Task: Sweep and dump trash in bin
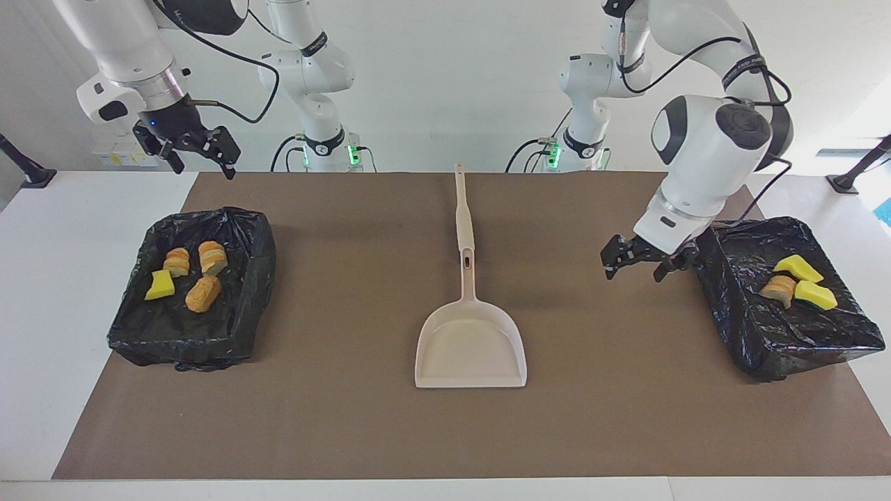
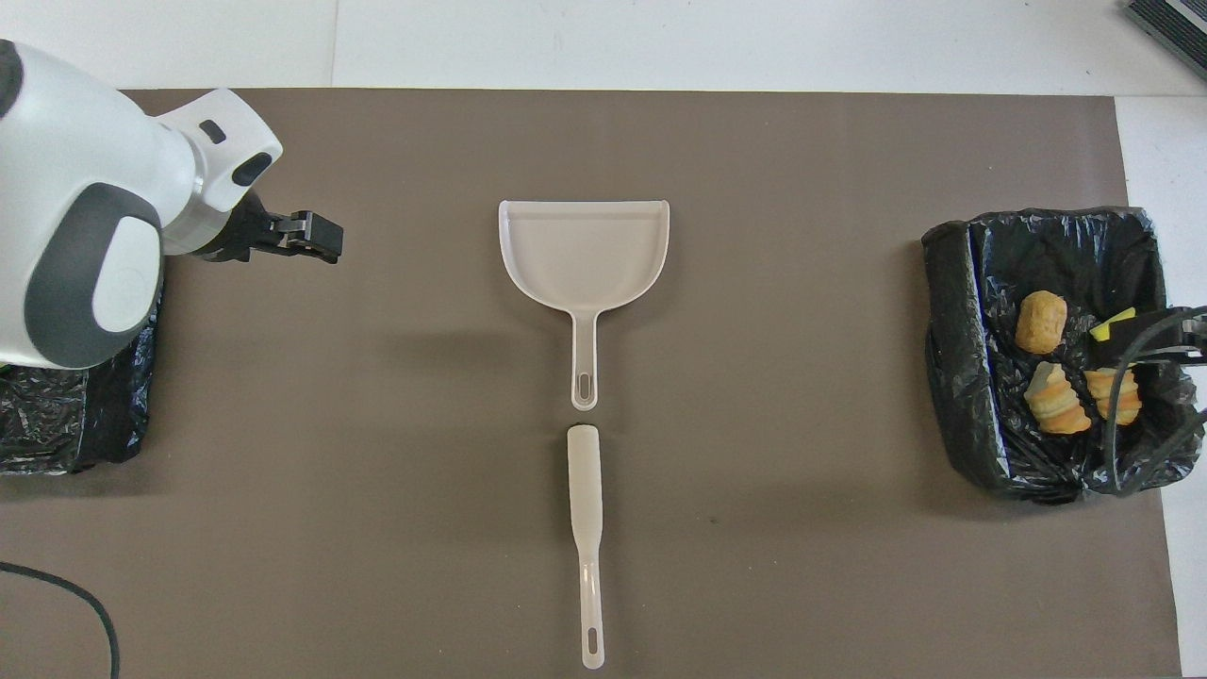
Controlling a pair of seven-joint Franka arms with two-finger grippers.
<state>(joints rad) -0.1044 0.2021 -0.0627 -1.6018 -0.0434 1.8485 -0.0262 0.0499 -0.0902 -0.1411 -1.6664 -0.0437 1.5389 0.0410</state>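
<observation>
The trash lies in two black-lined bins. The bin [image 1: 254,278] [image 2: 952,358] at the right arm's end holds three tan bread lumps [image 1: 203,293] [image 2: 1042,321] and a yellow sponge chunk [image 1: 160,285]. The bin [image 1: 731,299] [image 2: 94,415] at the left arm's end holds two yellow sponge chunks [image 1: 816,296] and a bread lump [image 1: 778,289]. My left gripper [image 1: 640,259] [image 2: 325,236] hangs open and empty over the mat beside that bin. My right gripper [image 1: 200,154] waits open, raised over its own bin.
A beige dustpan [image 1: 470,344] [image 2: 585,250] lies flat mid-mat, its handle pointing toward the robots. The beige brush [image 1: 463,216] [image 2: 585,500] lies in line with it, nearer to the robots. The brown mat [image 1: 348,417] covers most of the table.
</observation>
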